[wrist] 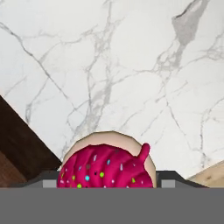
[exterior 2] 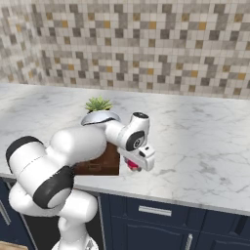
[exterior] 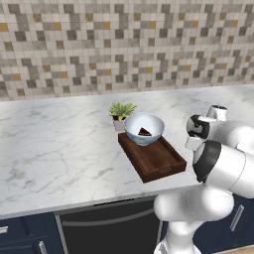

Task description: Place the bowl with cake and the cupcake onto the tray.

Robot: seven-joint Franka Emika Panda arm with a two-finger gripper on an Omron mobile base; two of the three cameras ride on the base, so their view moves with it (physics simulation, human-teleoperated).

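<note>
The cupcake (wrist: 107, 164), pink-red with sprinkles on a pale base, sits between my gripper's (wrist: 107, 180) two dark fingertips (wrist: 50, 178), which touch its sides; the gripper is shut on it. In the right base view the cupcake (exterior 2: 132, 165) shows under the hand, just right of the dark wooden tray (exterior 2: 100, 163) and over the counter's front strip. The light blue bowl (exterior: 144, 128) stands on the tray's (exterior: 158, 161) far end with the dark cake wedge (exterior: 145, 132) inside it. A corner of the tray (wrist: 13, 144) shows at the left of the hand view.
A small potted plant (exterior: 121, 113) stands right behind the bowl. The white marble counter (exterior: 59, 144) runs wide to both sides under a tiled wall. The counter's front edge (exterior 2: 195, 200) lies close to the hand. My own arm (exterior: 218, 163) covers part of the tray in the right base view.
</note>
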